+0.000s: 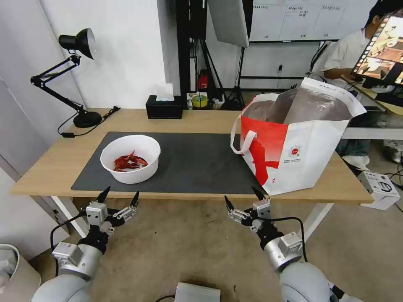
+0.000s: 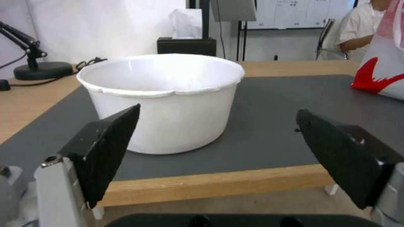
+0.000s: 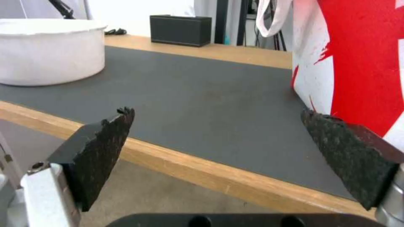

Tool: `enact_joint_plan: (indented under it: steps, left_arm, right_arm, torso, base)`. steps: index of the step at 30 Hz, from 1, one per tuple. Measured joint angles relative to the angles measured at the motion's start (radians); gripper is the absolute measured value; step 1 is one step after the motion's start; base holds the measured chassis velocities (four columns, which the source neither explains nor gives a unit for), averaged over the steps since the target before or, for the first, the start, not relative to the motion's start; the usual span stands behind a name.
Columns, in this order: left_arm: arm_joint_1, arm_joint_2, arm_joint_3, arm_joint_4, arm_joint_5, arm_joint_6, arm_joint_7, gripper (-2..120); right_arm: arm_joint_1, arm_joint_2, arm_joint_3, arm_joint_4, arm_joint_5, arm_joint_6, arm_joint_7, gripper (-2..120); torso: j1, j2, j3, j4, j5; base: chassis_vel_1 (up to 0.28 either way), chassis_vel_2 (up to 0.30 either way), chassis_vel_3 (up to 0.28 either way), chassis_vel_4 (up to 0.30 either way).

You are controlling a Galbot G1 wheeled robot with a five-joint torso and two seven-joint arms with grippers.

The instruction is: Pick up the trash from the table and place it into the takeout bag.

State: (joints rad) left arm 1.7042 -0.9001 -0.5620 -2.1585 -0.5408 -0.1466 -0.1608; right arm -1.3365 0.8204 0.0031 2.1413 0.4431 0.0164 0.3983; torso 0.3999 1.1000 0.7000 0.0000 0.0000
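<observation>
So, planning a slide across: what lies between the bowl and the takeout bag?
Only bare dark mat lies between the bowl and the takeout bag; the head view shows that stretch with nothing on it.

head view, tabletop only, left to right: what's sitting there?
Black desk lamp → white round bowl of red crayfish shells on the dark grey mat → black tissue box → white takeout bag with red panel.

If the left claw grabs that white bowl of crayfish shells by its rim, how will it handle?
The white bowl is probably light: only a small heap of crayfish shells lies in it. Its thin plastic wall may flex when pinched. With its flat base on the dark mat, it looks unlikely to roll, but tilting could spill shells.
</observation>
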Motion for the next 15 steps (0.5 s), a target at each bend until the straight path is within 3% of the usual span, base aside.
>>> enact_joint_plan:
  steps: [6,9,13,15]
  left_arm:
    - [-0.025,0.039,-0.026,0.000,-0.039,0.032,-0.021,100]
    - [-0.076,0.121,-0.056,-0.020,-0.141,0.095,-0.072,100]
    - [-0.118,0.178,-0.065,-0.020,-0.206,0.129,-0.101,100]
    - [-0.191,0.256,-0.059,0.002,-0.292,0.171,-0.145,100]
  right_arm:
    - [0.001,0.000,0.000,0.000,0.000,-0.001,0.000,100]
    - [0.001,0.000,0.000,0.001,0.000,-0.001,0.000,100]
    - [0.001,0.000,0.000,0.001,0.001,-0.002,0.000,100]
    - [0.001,0.000,0.000,0.001,0.001,-0.002,0.000,100]
  torso:
    - [0.000,0.000,0.000,0.0001,-0.0001]
    - [0.000,0.000,0.000,0.0000,0.0000]
    - [0.000,0.000,0.000,0.0000,-0.0001]
    - [0.000,0.000,0.000,0.0000,0.0000]
  base:
    - [0.000,0.000,0.000,0.000]
    - [0.000,0.000,0.000,0.000]
    - [0.000,0.000,0.000,0.000]
    - [0.000,0.000,0.000,0.000]
